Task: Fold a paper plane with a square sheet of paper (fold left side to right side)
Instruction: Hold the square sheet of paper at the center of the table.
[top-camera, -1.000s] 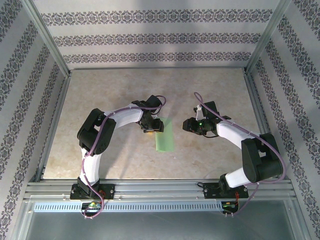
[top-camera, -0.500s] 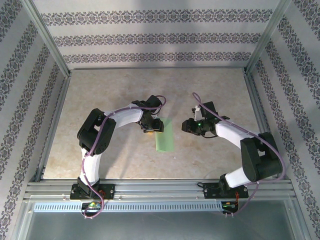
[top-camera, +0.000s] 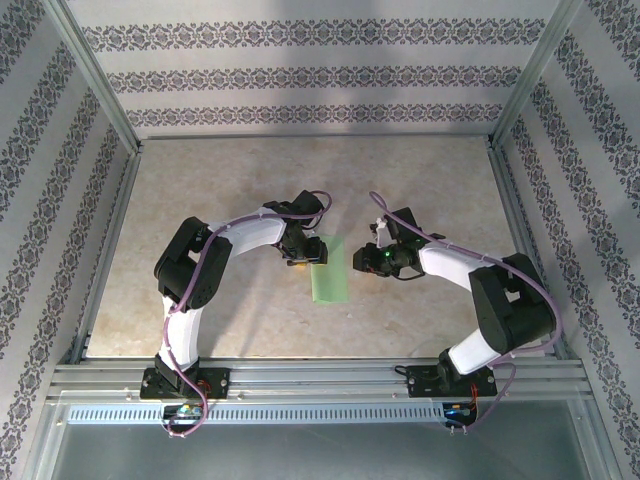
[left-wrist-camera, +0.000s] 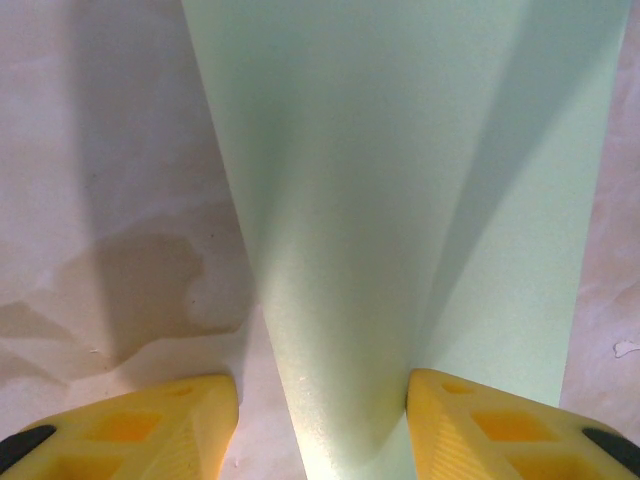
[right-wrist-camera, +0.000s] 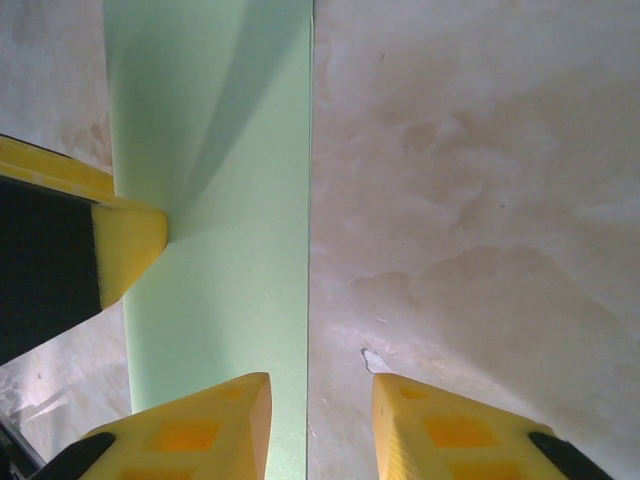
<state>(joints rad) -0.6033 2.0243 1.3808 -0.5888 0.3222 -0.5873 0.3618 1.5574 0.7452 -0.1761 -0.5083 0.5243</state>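
Pale green and matte, the square sheet of paper (top-camera: 328, 270) lies mid-way across the table (top-camera: 220, 190) in the top view. It is a narrow strip (so the left-to-right fold looks done, I'd judge, and the step in hand is settling the edges and crease). The left gripper (top-camera: 298, 250) sits at the strip's far-left corner, and the right gripper (top-camera: 362, 262) is just beside its right edge.

Left wrist: jaws parted, nothing clamped. The paper humps up between the yellow fingers (left-wrist-camera: 150, 435), one over the sheet, the other over bare table. Prob. pinning, not holding.

Right wrist: jaws apart w/ a narrow gap and no grip. The strip's right edge runs straight into that gap, one finger above paper, the other above table. The left arm's fingertip (right-wrist-camera: 120, 245) touches the sheet's opposite side.

Next, imo: come down squarely on that edge and press w/o skewing the layers, while the left keeps the strip from sliding.
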